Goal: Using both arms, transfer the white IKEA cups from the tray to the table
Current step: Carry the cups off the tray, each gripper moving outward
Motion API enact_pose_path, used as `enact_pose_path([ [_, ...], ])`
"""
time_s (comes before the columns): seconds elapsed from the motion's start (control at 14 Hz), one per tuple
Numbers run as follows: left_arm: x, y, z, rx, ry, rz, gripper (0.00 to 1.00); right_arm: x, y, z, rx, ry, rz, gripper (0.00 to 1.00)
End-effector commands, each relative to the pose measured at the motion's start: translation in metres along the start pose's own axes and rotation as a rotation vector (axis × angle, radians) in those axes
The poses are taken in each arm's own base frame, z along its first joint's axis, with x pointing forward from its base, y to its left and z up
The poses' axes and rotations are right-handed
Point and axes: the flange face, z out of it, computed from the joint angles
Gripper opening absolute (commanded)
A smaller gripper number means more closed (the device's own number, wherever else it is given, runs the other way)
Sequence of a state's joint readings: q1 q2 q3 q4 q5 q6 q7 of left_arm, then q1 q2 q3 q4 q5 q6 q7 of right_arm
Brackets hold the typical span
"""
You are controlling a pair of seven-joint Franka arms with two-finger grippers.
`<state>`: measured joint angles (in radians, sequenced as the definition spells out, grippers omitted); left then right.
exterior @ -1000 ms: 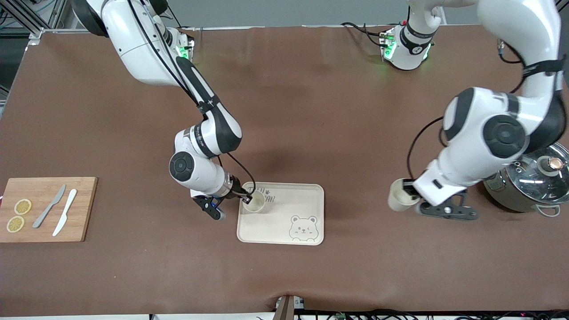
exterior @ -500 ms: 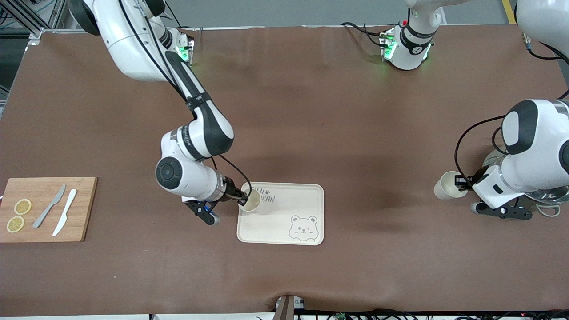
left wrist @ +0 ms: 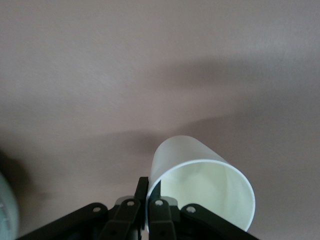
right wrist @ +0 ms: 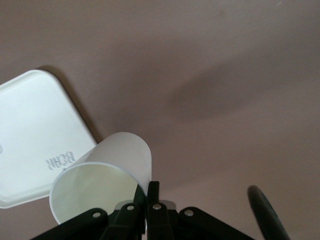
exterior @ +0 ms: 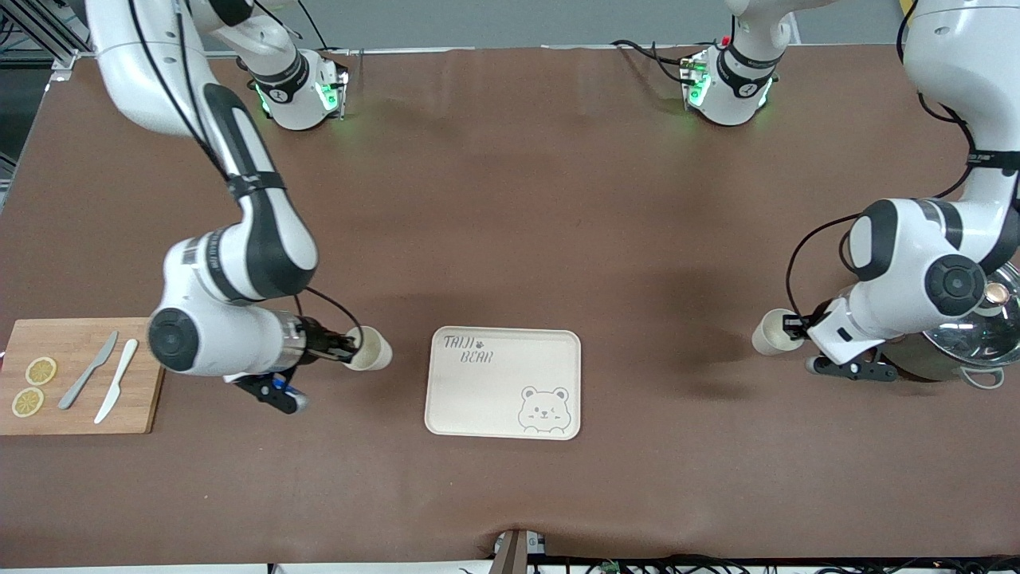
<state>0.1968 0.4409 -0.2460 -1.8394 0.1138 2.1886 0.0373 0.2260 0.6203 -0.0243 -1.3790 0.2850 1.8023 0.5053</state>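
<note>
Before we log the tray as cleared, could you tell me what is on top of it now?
Nothing stands on the tray; only its printed bear face and lettering show. Each white cup is pinched by the rim over the table: left gripper, right gripper.

Grey wall (exterior: 510, 20) above table edge; metal framing (exterior: 48, 40) at corner.

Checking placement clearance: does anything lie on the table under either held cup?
Nothing visible does. The right pincer holds its cup over bare table between cutting board and tray; the left pincer holds its cup over bare table beside the pot.
</note>
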Motion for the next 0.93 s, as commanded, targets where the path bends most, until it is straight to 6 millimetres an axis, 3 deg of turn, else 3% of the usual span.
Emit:
enact_pose_path([
  [0.0, -0.015, 0.008, 0.016, -0.018, 0.003, -0.011, 0.0, 0.001, 0.066, -0.004, -0.033, -0.019, -0.119, 0.0],
  [0.43, -0.019, 0.011, 0.045, -0.049, -0.025, -0.023, 0.0, 0.048, 0.231, -0.006, -0.08, -0.032, -0.368, 0.0],
  [0.57, -0.018, 0.012, 0.051, -0.053, -0.034, -0.023, 0.0, 0.043, 0.249, 0.002, -0.088, -0.046, -0.391, 0.0],
  [0.79, -0.018, 0.015, 0.055, -0.055, -0.038, -0.021, 0.14, 0.031, 0.269, 0.04, -0.14, 0.049, -0.409, 0.0],
  [0.86, -0.017, 0.018, 0.056, -0.056, -0.038, -0.018, 0.43, 0.03, 0.272, 0.05, -0.142, 0.063, -0.441, 0.0],
])
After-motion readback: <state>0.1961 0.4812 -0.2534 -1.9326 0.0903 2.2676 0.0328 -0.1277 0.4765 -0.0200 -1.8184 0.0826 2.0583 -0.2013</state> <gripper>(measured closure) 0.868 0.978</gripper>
